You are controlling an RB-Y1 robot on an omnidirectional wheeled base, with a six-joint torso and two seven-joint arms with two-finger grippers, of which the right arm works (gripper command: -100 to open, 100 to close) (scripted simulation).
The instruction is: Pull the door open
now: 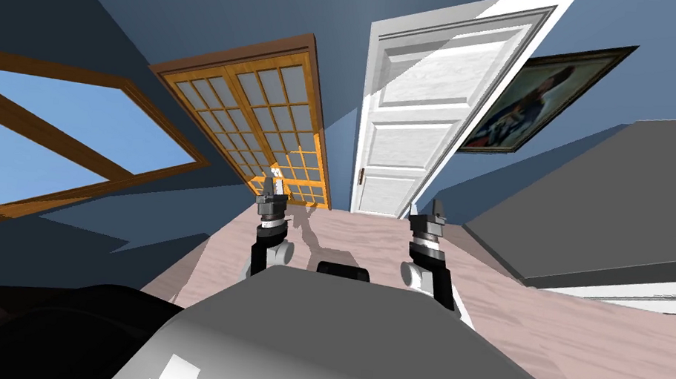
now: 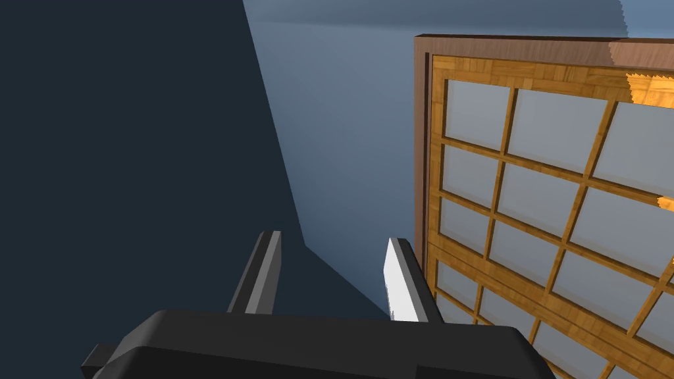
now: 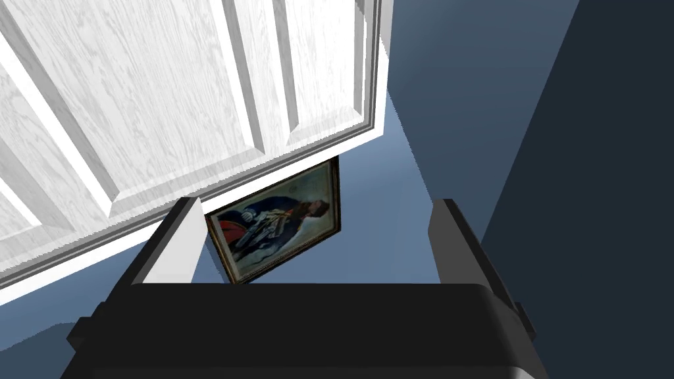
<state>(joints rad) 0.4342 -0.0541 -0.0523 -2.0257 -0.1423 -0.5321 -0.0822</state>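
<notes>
Gripper on my right [image 3: 316,204] is open and empty, aimed at the white door [image 3: 164,99] but well short of it. The dark handle [image 1: 360,176] sits at the door's left edge. Left gripper [image 2: 334,237] is open too, facing the glazed wooden door [image 2: 559,197]. Risk: an off-line reach slips past that small handle. Grey furniture [image 1: 625,204] crowds my right, and a painting [image 3: 276,227] hangs beside the door.

My right gripper [image 3: 317,204] holds its fingers [image 3: 174,247] spread wide apart. Beyond them I see the white panelled door [image 3: 164,99], well clear of the fingertips. A framed painting [image 3: 276,227] hangs on the blue wall [image 3: 461,79] just beside the door's trim, showing in the gap between the fingers.
</notes>
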